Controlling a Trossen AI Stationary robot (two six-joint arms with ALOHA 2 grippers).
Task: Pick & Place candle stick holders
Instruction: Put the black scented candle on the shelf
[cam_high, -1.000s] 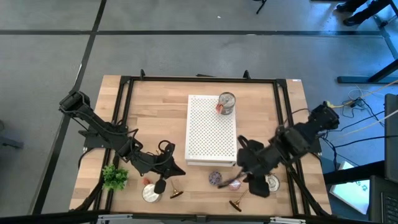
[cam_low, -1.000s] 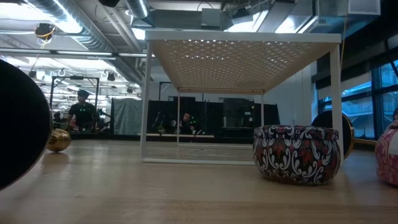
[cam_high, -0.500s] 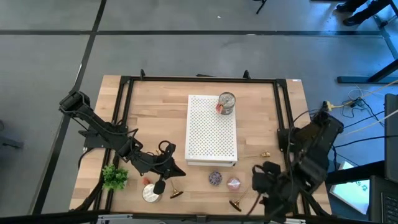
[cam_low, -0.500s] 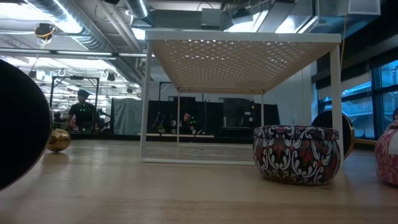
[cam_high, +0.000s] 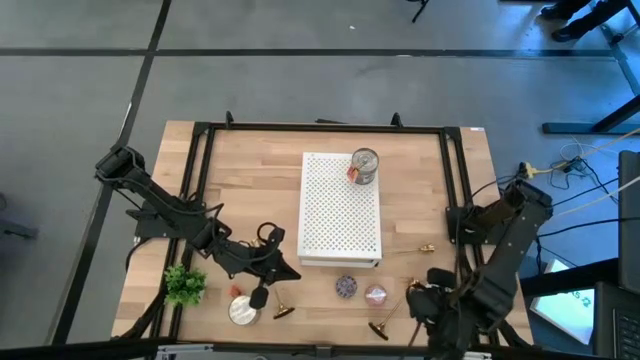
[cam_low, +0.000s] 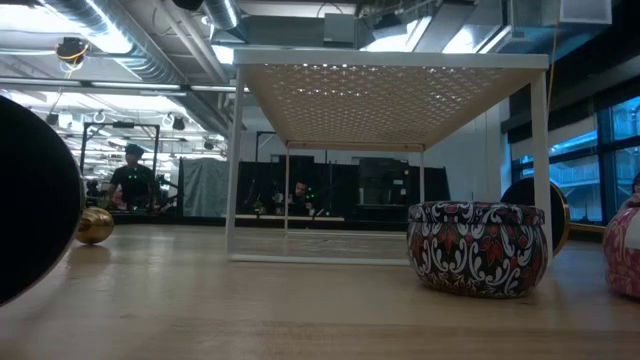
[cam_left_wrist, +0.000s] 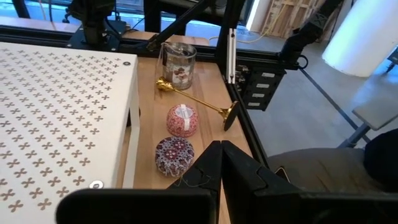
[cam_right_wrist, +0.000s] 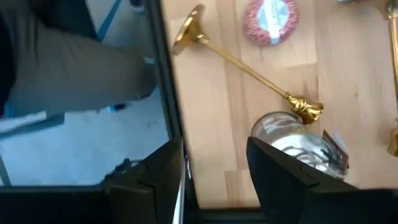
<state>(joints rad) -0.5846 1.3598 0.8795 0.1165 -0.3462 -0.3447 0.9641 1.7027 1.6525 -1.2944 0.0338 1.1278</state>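
Note:
A gold candle stick holder (cam_right_wrist: 242, 65) lies on its side near the table's front edge, its flared base (cam_right_wrist: 186, 31) toward the edge and its cup end beside a glass jar (cam_right_wrist: 298, 146). My right gripper (cam_right_wrist: 214, 168) hangs open above the table edge next to it, pointing down, touching nothing; in the high view it (cam_high: 427, 303) is at the near right. A second holder (cam_high: 283, 310) lies near the front left. My left gripper (cam_left_wrist: 221, 168) is shut and holds nothing, hovering beside the white rack's near left corner (cam_high: 278, 262).
A white perforated rack (cam_high: 341, 210) stands mid-table with a tin (cam_high: 365, 165) on top. A purple tin (cam_high: 346, 287) and a pink tin (cam_high: 375, 295) sit in front of it. A silver tin (cam_high: 240, 311) and a green plant (cam_high: 185, 285) are at the near left.
My right arm has swung toward the table's near right corner and sunk, tipping its gripper more steeply down. The gripper has left the spot over the pink tin and now covers the glass jar in the high view. Its fingers stay open.

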